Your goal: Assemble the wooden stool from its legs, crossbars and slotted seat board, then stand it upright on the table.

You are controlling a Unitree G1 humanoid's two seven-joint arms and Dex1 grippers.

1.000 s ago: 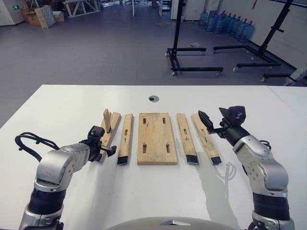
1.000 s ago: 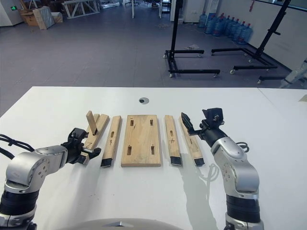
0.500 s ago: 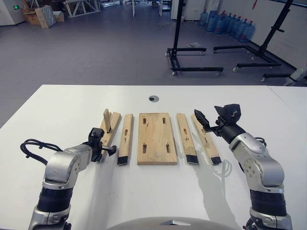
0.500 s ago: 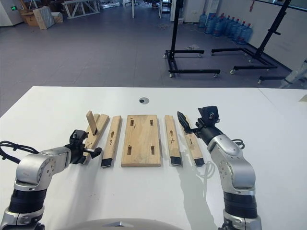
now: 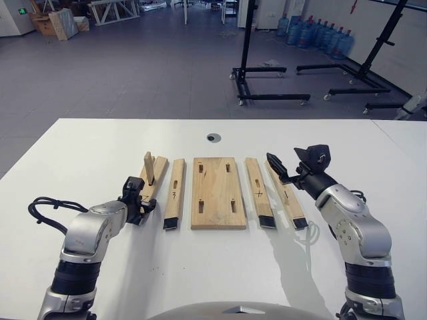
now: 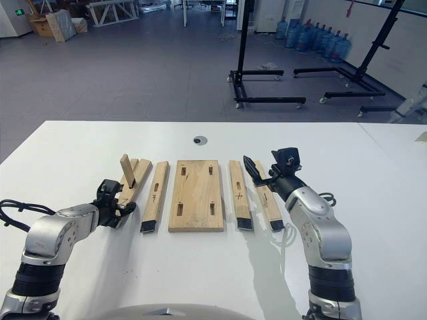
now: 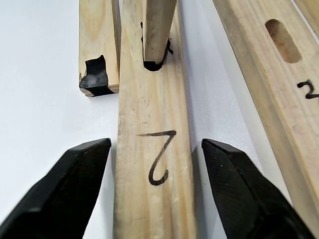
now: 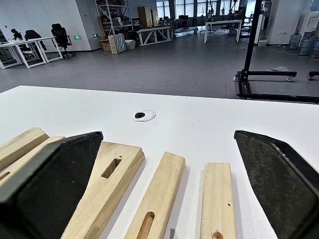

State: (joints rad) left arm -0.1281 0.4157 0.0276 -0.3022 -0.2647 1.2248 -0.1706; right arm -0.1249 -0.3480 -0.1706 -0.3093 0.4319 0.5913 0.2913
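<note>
The left tool [image 7: 156,149], fingers apart, straddles a wooden leg [image 7: 149,109]. The right tool [image 5: 289,164], also spread, hovers above the outer leg [image 5: 289,199].

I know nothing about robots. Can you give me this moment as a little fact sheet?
Table: white, with parts laid out
Seat board: flat, in the middle
Legs: four, flat, two each side of the board
Crossbar: standing in the outer left leg's slot
Left gripper: open, straddling that leg's near end
Right gripper: open, by the right legs' far ends
Progress: nothing fitted to the board yet
</note>
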